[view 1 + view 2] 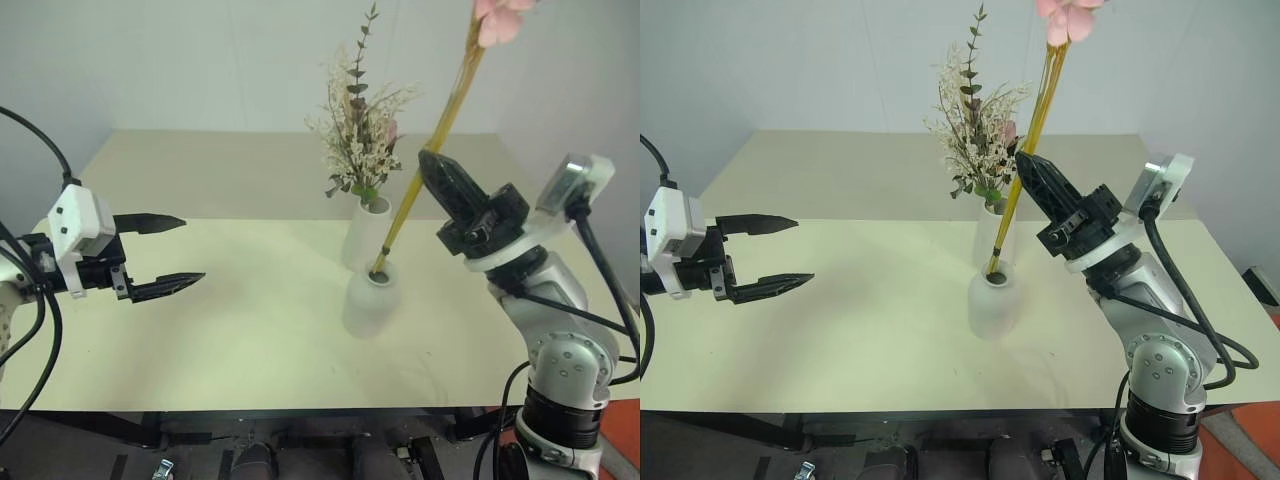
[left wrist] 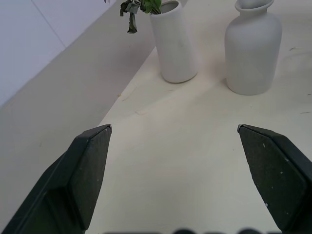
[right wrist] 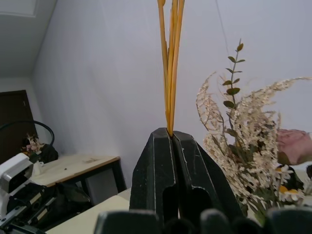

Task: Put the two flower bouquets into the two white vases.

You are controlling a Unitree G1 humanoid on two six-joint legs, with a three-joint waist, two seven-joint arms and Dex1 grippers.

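Yellow-orange stalks [image 1: 430, 150] clenched by right pincer [image 1: 436, 168], ends fed into short round vase [image 1: 371, 297]; left pincer [image 1: 165, 255] released, idle.

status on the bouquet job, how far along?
Done: the bushy bouquet stands in the taller vase. In hand: the right gripper is shut on the slim yellow stalks, whose lower ends sit in the mouth of the shorter vase. Left: let go and back away. The left gripper hovers open and empty over the table.
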